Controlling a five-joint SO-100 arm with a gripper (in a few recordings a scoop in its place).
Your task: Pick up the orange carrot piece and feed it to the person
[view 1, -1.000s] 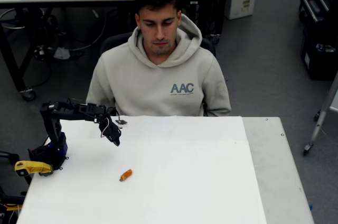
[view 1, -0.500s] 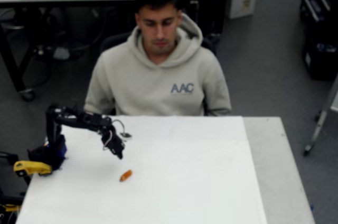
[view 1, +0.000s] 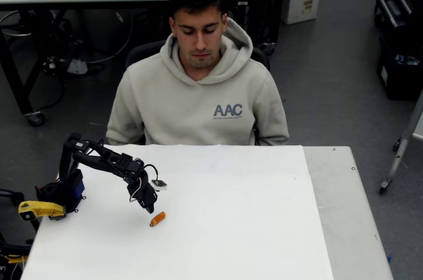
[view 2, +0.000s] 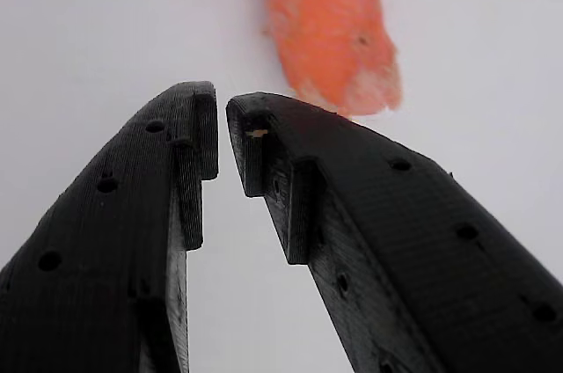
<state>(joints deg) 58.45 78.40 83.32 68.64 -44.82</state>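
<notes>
1. Overhead view, far left: yellow clamp (view 1: 38,209) at the table's left edge, just beside the arm's blue base (view 1: 64,192).
2. Black arm (view 1: 99,159) reaches right from the base over the white table (view 1: 251,227), bending down toward the tabletop.
3. Gripper (view 1: 151,208) points down-right, tip just beside the orange carrot piece (view 1: 157,218), at its upper left end; contact can't be judged from this view.
4. Carrot lies flat on the table, left of centre, tilted, near the front half.
5. The person (view 1: 198,88) sits behind the table's far edge, centre-left of frame, head bowed toward the table, well apart from the carrot.
6. Wrist view: gripper (view 2: 222,118) with fingertips nearly together, a narrow gap between them, nothing held.
7. Wrist view: carrot (view 2: 330,30) sits just beyond the right fingertip (view 2: 264,127), outside the gap, up and to the right.
</notes>
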